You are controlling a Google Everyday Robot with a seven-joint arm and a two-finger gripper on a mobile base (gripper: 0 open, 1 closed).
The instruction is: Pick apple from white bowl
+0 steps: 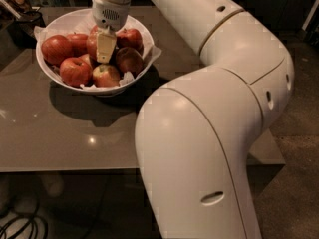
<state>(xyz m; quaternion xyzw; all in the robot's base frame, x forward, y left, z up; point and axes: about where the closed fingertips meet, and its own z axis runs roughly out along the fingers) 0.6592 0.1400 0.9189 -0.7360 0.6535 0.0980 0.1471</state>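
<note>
The white bowl [55, 78] stands at the far left of the table, lined with crumpled white paper and holding several apples. My gripper [105, 48] hangs down at a slight tilt from the arm into the middle of the pile. It is right beside a glossy deep red apple [91, 45], which is partly hidden behind it. Other red apples lie at the left [56, 49], the front left [75, 70] and the back right [129, 37]. A darker apple [129, 59] is on the right. A smaller red apple with a yellow-green patch [105, 75] lies just in front of the gripper.
The brown glossy table [75, 138] has its front edge near the bottom left. Dark objects [22, 9] sit at the far left corner beside the bowl. My own white arm [209, 133] fills the right half of the view. Cables [20, 223] lie on the floor below.
</note>
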